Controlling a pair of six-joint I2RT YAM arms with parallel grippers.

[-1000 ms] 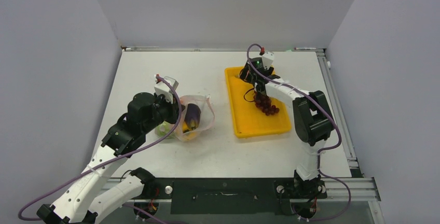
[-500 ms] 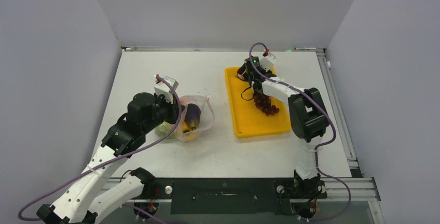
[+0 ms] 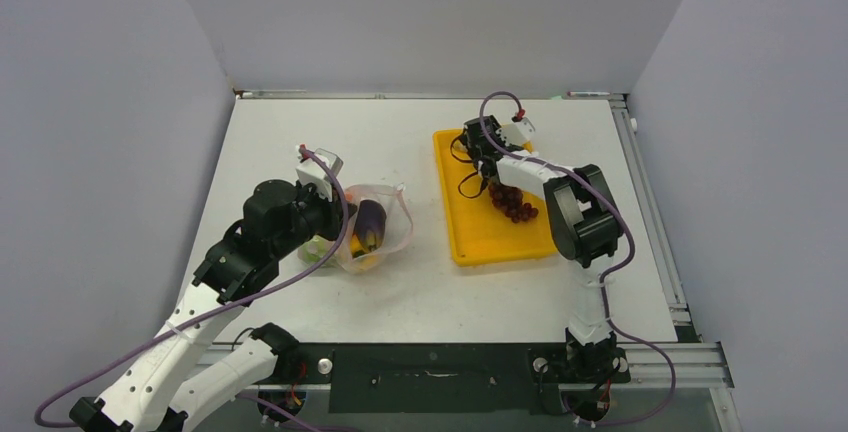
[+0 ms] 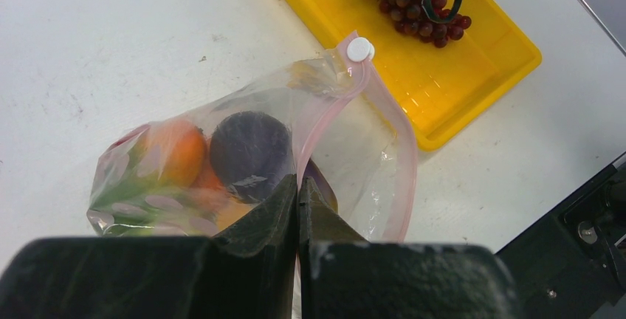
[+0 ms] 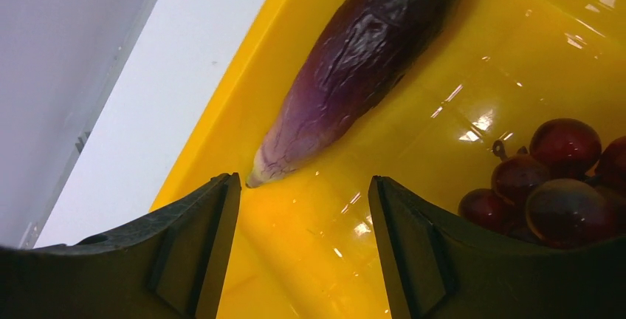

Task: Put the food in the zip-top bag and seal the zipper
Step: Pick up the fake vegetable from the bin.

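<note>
- Left end effector (image 4: 297,186): jaws pressed together, pinching the mouth edge of the clear soft zip-top bag with pink-red dots (image 4: 369,179) at its narrow pink zipper strip (image 4: 325,116). The bag lies on the white table (image 4: 111,38), left of the rigid yellow plastic tray (image 4: 443,75) and not touching it.
- Right end effector (image 5: 304,186): jaws spread, gripping nothing, low over the tray's far end. The thin tip of the long dark purple toy eggplant (image 5: 362,60) sits right by one finger, off-centre.
- Risk: closing on that tapered, glossy tip likely squirts the eggplant out or pivots it; a grip farther up the body looks safer.
- Risk: the purple-red grape bunch (image 5: 561,179) lies just beside it in the tray and could be nudged or snagged.
- Risk: the bag is held by one pinch only, so the soft mouth may sag or slip free when food drops in.
- Tray contents: the eggplant and the grapes.
- Bag contents: an orange pepper (image 4: 173,153), a second dark purple eggplant (image 4: 249,149) and green pieces (image 4: 129,190).
- Bag mouth gapes unsealed, with the white slider (image 4: 359,49) at the mouth end nearest the tray.
</note>
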